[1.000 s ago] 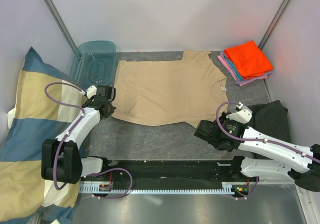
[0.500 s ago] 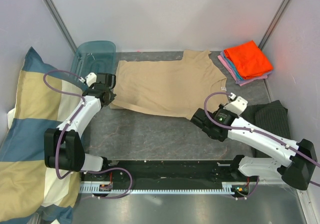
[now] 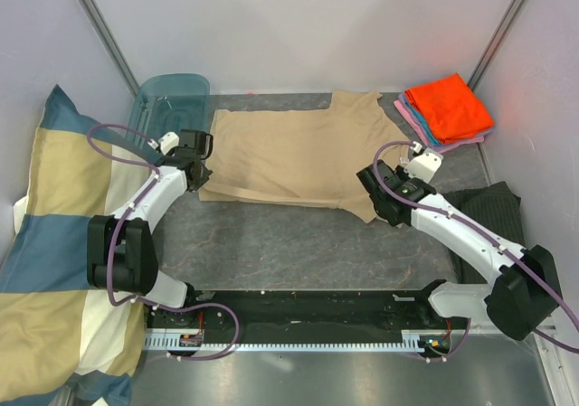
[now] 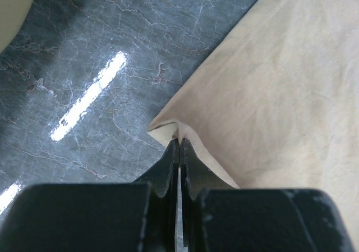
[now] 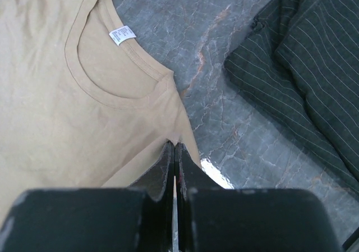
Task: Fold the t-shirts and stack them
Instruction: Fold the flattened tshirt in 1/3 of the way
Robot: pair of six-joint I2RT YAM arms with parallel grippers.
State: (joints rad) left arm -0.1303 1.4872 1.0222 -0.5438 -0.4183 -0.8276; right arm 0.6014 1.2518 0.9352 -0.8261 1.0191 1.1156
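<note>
A tan t-shirt (image 3: 298, 153) lies spread sideways across the far half of the grey marbled table (image 3: 271, 243), its collar towards the right and its hem towards the left. The left gripper (image 3: 201, 169) is at the near left corner of the shirt. In the left wrist view the left gripper (image 4: 178, 146) has its jaws pressed tight together on that corner of the tan t-shirt (image 4: 280, 95), where a small fold of cloth peeks out beside the tips. The right gripper (image 3: 373, 189) is at the near right edge. Its own camera shows the right gripper (image 5: 174, 149) likewise pinched fully together on the shoulder edge just beside the collar, whose white label (image 5: 122, 34) faces up. From above, the near edge between the two grippers seems raised off the table, though I cannot be sure how far. A stack of folded t-shirts (image 3: 450, 106), orange on top with blue and pink edges showing beneath, sits in the far right corner, just beside the tan shirt's sleeve. A dark striped cloth (image 3: 493, 209) lies crumpled at the right, near the right arm. A big checked pillow (image 3: 54, 234) leans along the left side, with a clear blue plastic tub (image 3: 172, 103) just beyond it.
</note>
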